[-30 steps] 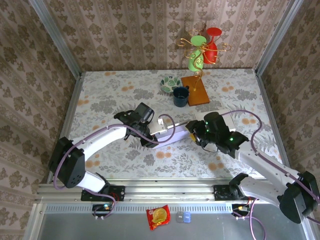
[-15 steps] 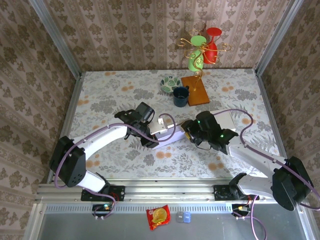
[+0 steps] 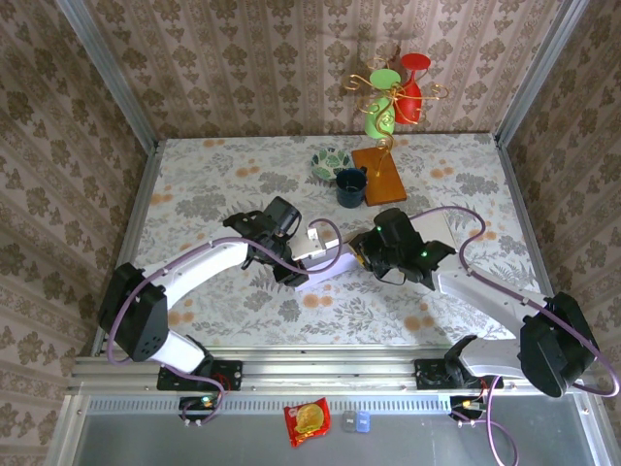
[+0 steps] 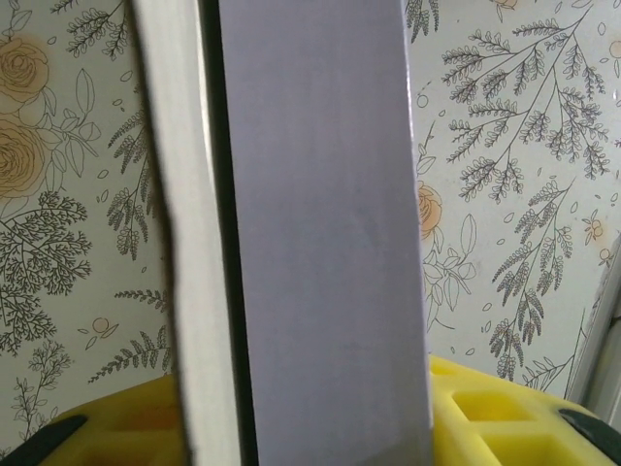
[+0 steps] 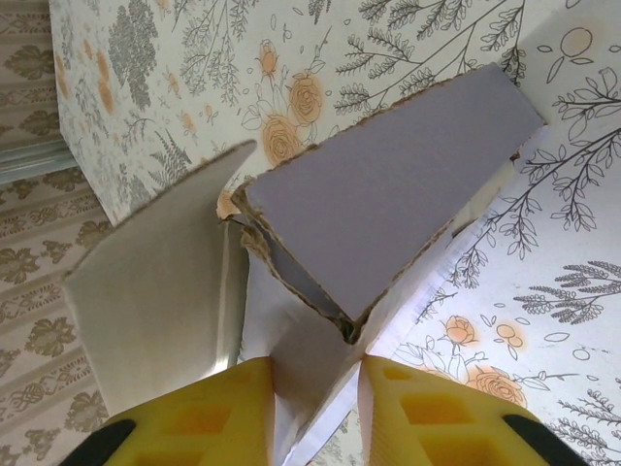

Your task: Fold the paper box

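Note:
The paper box (image 3: pixel 325 260) is a white and lilac-grey carton lying mid-table between my two grippers. My left gripper (image 3: pixel 289 267) is around its left end. In the left wrist view the grey panel (image 4: pixel 320 243) runs straight up between the yellow fingers (image 4: pixel 505 413), and that gripper (image 4: pixel 310 427) is part open around it. My right gripper (image 3: pixel 372 254) is at the box's right end. In the right wrist view a torn-edged grey flap (image 5: pixel 388 204) stands over a white flap (image 5: pixel 155 291), and the gripper (image 5: pixel 315 388) is shut on a white corner fold of the box.
A dark blue mug (image 3: pixel 350 187), a small patterned bowl (image 3: pixel 331 161) and a wooden-based wire stand (image 3: pixel 378 175) with a green and a red cup stand behind the box. A flat white sheet (image 3: pixel 441 231) lies by the right arm. Walls enclose the table.
My right gripper has slid left, pushing in on the box's right end, and its arm has stretched out. The left gripper has stayed part open and barely moved.

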